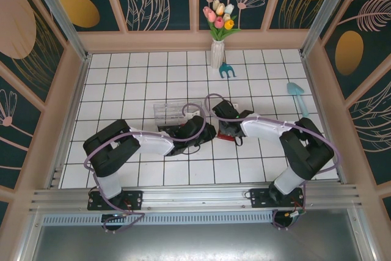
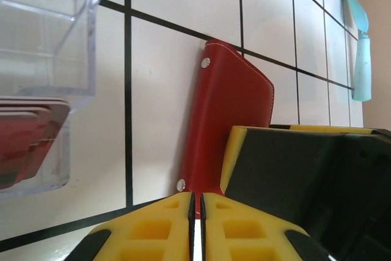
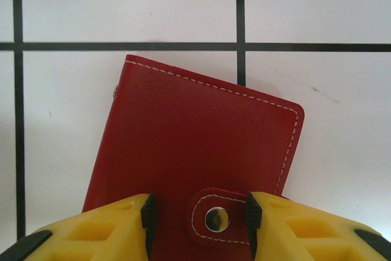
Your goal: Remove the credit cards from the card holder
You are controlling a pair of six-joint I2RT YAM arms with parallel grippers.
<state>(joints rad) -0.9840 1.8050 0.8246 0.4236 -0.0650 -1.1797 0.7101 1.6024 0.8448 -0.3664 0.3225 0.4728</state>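
The card holder (image 3: 195, 145) lies closed on the white tiles, a flat red wallet with pale stitching and its snap tab fastened. My right gripper (image 3: 198, 218) is open, its pads standing on either side of the snap tab (image 3: 217, 218). My left gripper (image 2: 195, 203) is shut on nothing, just at the holder's near edge (image 2: 229, 111), with a right finger (image 2: 293, 175) beside it. In the top view both grippers (image 1: 204, 132) (image 1: 227, 128) meet over the holder (image 1: 227, 135). Red cards (image 2: 27, 142) lie inside the clear box. Whatever is inside the holder is hidden.
A clear plastic box (image 1: 168, 112) stands just behind my left gripper. A vase of tulips (image 1: 218, 47) and a small blue rake (image 1: 227, 70) are at the back wall. A pale blue trowel (image 1: 298, 97) lies to the right.
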